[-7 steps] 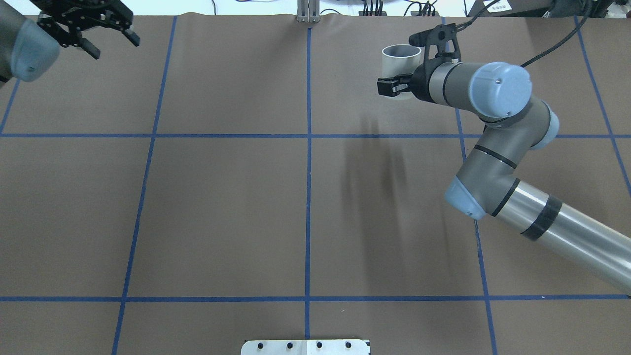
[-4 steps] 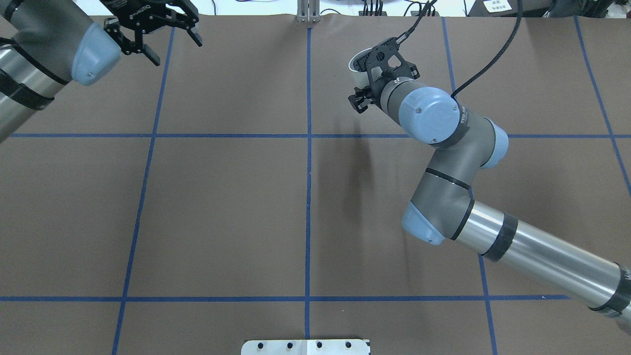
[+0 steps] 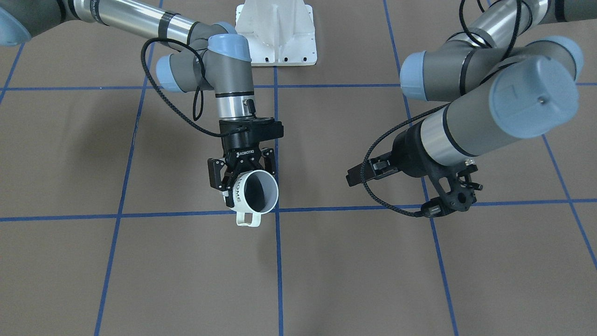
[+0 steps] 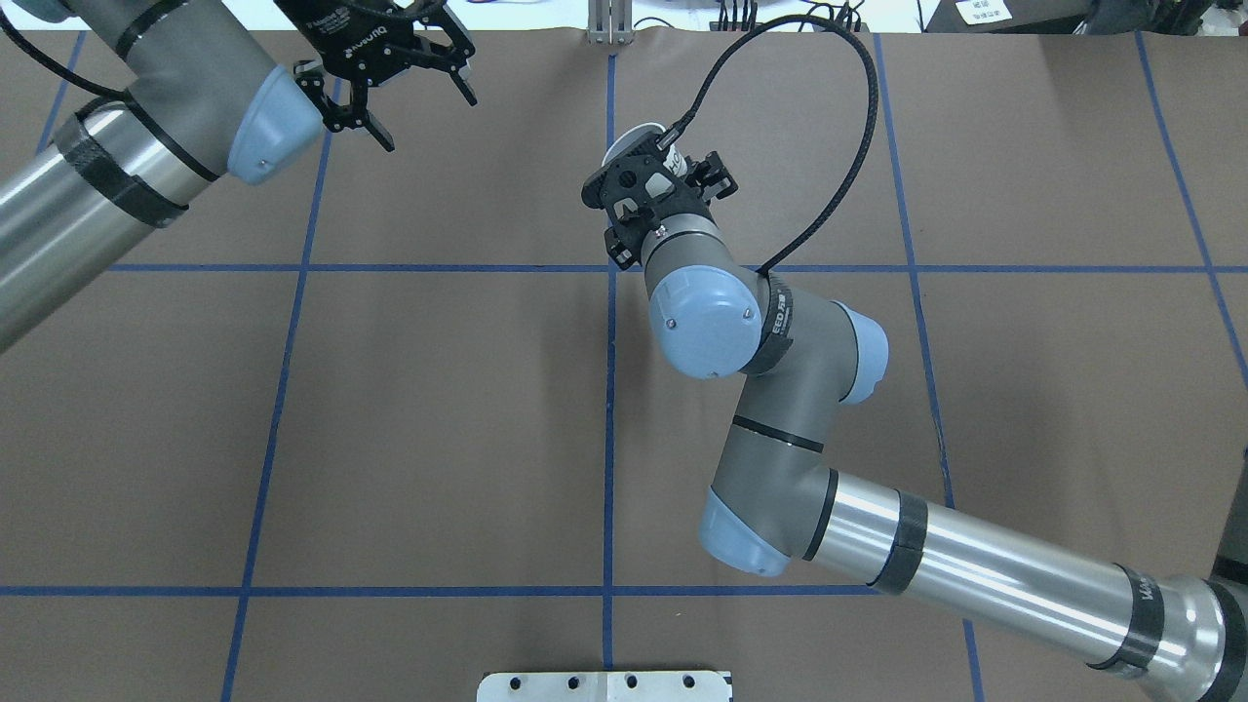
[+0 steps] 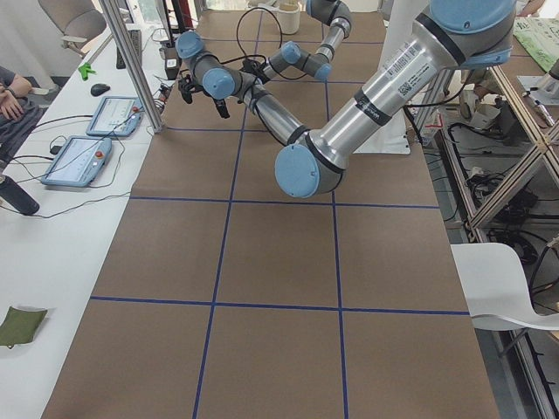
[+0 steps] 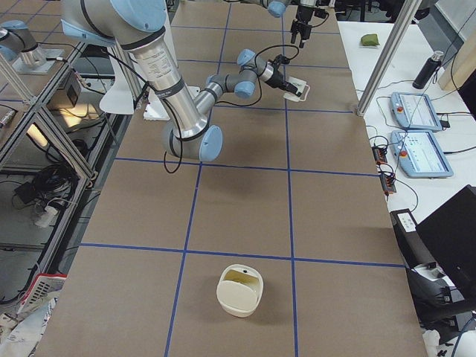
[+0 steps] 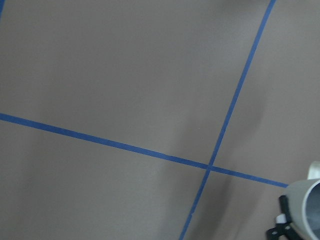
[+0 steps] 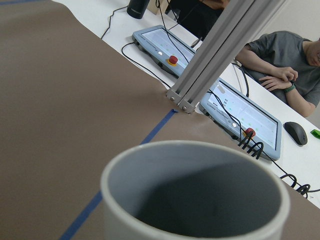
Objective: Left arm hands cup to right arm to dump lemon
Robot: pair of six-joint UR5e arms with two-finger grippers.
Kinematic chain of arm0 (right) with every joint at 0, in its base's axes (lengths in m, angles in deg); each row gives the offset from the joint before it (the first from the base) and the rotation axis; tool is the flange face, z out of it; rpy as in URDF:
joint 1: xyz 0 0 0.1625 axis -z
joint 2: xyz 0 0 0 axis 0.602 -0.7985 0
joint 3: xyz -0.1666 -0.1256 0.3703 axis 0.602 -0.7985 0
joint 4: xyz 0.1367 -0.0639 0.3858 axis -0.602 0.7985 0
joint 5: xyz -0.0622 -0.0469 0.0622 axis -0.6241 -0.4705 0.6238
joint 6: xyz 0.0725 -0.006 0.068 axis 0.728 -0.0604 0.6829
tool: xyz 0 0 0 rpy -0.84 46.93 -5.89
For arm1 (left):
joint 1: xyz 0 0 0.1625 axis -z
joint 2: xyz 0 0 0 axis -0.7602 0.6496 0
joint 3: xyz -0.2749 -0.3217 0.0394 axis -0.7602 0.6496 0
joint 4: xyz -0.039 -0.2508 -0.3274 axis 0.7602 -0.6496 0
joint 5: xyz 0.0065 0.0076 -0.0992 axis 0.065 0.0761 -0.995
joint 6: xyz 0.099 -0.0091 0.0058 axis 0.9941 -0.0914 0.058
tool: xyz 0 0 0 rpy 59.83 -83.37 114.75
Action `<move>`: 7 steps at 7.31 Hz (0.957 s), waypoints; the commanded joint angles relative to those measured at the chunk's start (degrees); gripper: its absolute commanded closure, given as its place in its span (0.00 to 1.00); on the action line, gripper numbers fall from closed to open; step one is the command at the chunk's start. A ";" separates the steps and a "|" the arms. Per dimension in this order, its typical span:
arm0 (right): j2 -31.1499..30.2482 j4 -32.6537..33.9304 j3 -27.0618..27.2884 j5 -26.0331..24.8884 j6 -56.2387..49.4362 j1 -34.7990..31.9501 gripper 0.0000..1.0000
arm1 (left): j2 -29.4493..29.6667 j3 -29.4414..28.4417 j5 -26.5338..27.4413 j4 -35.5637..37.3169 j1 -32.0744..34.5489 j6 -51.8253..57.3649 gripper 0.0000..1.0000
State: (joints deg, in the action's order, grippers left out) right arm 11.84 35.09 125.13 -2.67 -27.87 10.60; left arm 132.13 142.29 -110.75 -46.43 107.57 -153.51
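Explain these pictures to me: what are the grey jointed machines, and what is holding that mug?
Those are one robot's left arm and right arm, at a brown table with blue tape lines. Each ends in a gripper, a two-finger clamp. One picture looks down from behind the robot and one faces it from across the table. Two look along the table from its ends, and two come from cameras on the wrists. The right gripper is shut on the cup, an off-white mug marked HOME. It is held off the table, tipped on its side, handle down. The wrist view into it shows no lemon. The left gripper hangs open and empty. Near the table's end on the robot's right sits a cream container.
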 commanded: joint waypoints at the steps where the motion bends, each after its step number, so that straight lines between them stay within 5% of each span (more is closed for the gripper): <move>1: 1.55 0.25 -0.18 -4.50 3.06 3.02 0.99 | 0.27 -2.24 0.33 -7.29 -2.96 -6.11 0.00; 5: 2.53 0.25 -0.27 -5.22 4.56 4.09 0.99 | 1.41 -2.24 0.51 -10.20 -5.52 -8.94 0.00; 7: 2.79 0.25 -0.27 -5.22 4.56 4.18 0.99 | 1.85 -2.07 3.66 -11.18 -7.18 -10.34 0.15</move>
State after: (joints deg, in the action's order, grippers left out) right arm 14.44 35.38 124.87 -7.88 -23.33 14.67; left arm 133.64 140.12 -108.89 -57.02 101.56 -162.81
